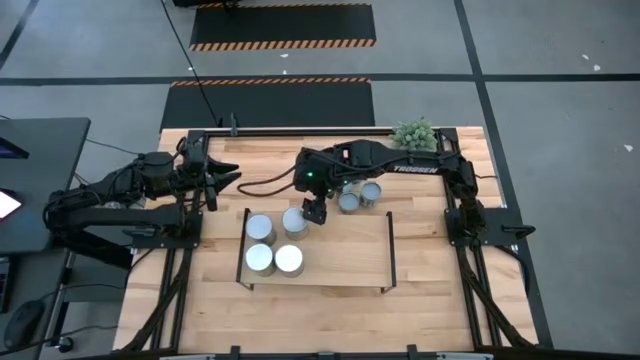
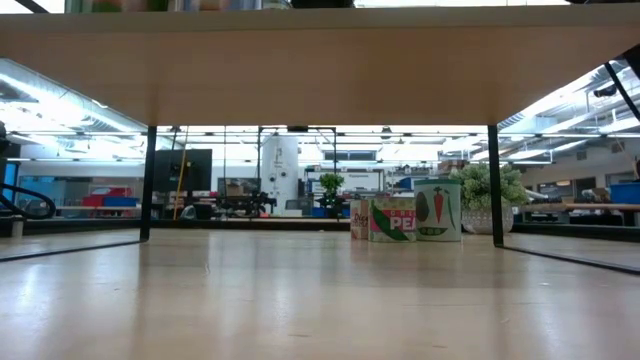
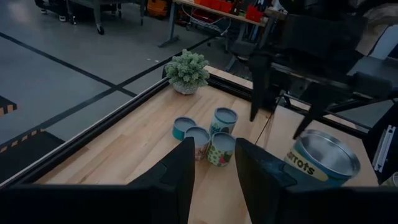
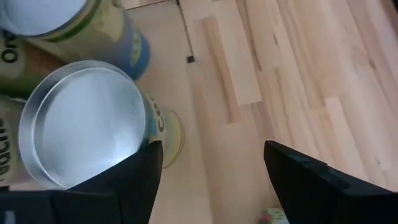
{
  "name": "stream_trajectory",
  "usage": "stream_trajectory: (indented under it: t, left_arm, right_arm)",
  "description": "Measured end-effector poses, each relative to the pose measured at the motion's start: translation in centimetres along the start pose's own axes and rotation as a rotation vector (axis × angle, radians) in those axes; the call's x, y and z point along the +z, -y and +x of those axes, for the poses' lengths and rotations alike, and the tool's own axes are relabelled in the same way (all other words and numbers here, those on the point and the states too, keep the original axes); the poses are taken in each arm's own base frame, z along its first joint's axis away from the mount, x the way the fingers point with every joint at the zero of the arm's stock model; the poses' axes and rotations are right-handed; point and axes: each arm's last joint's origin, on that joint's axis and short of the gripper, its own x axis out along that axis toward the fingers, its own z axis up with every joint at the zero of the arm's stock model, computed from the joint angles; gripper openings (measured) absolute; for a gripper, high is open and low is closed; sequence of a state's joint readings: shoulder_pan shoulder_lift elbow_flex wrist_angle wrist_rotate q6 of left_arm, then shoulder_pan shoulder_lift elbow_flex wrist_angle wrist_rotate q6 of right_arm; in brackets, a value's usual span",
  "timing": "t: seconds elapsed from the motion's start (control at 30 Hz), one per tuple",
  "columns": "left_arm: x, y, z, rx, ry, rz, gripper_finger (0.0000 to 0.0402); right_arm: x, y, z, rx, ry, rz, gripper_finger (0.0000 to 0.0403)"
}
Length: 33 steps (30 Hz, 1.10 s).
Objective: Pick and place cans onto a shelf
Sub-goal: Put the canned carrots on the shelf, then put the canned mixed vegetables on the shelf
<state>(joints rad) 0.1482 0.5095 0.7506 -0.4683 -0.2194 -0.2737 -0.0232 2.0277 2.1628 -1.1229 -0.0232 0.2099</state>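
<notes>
Four cans sit on the shelf, with three cans left on the tabletop. The right gripper hovers beside the fourth, fingers apart and gripping nothing; the left gripper waits narrow and empty at the table's edge.

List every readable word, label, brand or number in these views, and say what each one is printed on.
"TROSSEN": white letters on the dark right arm, high view.
"carrots": label of the big silvery-topped can on the light-wood shelf, left wrist view.
"PE...": partly hidden green label on a can, low view.
Small blue-labelled cans near the green plant: print too small.
Right wrist view: label fragments cut off, unreadable.
</notes>
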Motion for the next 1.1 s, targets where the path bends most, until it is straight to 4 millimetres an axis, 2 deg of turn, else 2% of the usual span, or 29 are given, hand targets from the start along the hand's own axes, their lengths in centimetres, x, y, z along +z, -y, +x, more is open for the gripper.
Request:
stream_trajectory:
  t: [0.37, 0.63, 0.87, 1.1]
  left_arm:
    - [0.0, 0.0, 0.0, 0.000, 0.002, -0.001, 0.0121]
    - [0.2, 0.1, 0.0, -0.026, 0.018, -0.008, 0.0121]
    - [0.2, 0.3, 0.0, -0.073, 0.010, -0.012, 0.0121]
    - [0.2, 0.3, 0.0, -0.074, 0.010, -0.035, 0.0121]
  right_arm:
    - [-0.5, -2.3, 0.0, 0.053, -0.007, -0.001, 0.0286]
    - [-0.3, -2.6, 0.0, 0.045, 0.017, -0.002, 0.0286]
    - [-0.6, -0.8, -0.7, -0.015, -0.028, -0.021, 0.0286]
    - [-0.4, 1.8, -0.8, -0.062, -0.059, -0.067, 0.0286]
